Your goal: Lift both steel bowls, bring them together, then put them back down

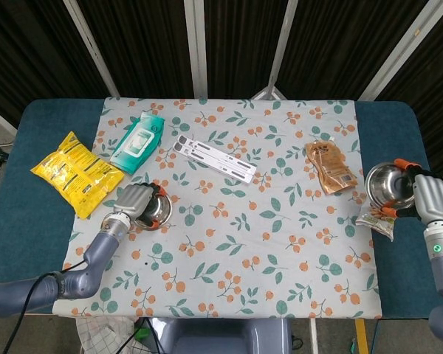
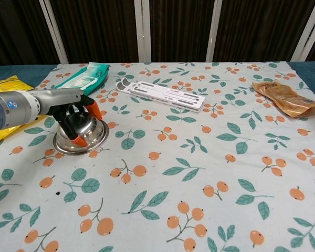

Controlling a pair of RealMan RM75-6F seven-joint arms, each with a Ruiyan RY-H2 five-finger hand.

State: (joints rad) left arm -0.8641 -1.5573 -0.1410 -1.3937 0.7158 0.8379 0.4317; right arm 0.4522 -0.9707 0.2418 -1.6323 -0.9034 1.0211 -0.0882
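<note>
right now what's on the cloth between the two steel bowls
In the head view, the brown pouch lies between the left steel bowl and the right steel bowl, on the patterned cloth.

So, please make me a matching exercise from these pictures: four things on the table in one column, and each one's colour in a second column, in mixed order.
Things:
1. snack bag
2. wipes pack
3. pouch
4. flat plastic holder

Colours:
A. white
B. brown
C. yellow
D. teal green

Pairs: 1-C, 2-D, 3-B, 4-A
</note>
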